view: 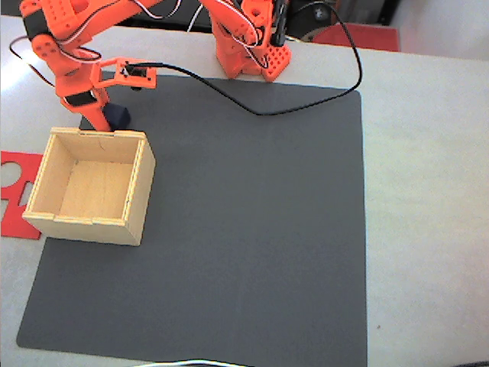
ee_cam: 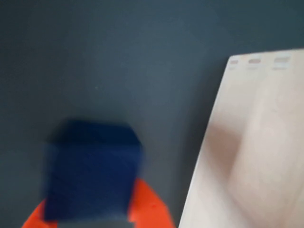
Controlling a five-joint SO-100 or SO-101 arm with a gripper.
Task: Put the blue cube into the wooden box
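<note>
gripper [view: 103, 115]: grip state unclear | blue cube [view: 118, 115]: touching its orange finger, on mat behind wooden box [view: 92, 183]

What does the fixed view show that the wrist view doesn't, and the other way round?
Fixed view alone: the arm's orange base, a black cable, a red cut-out sheet, the wooden box's open, empty inside, and the whole dark mat. Wrist view alone: a blurred close-up of the blue cube against an orange finger. Both share the cube, lying just outside the box's wall, on the mat.
</note>
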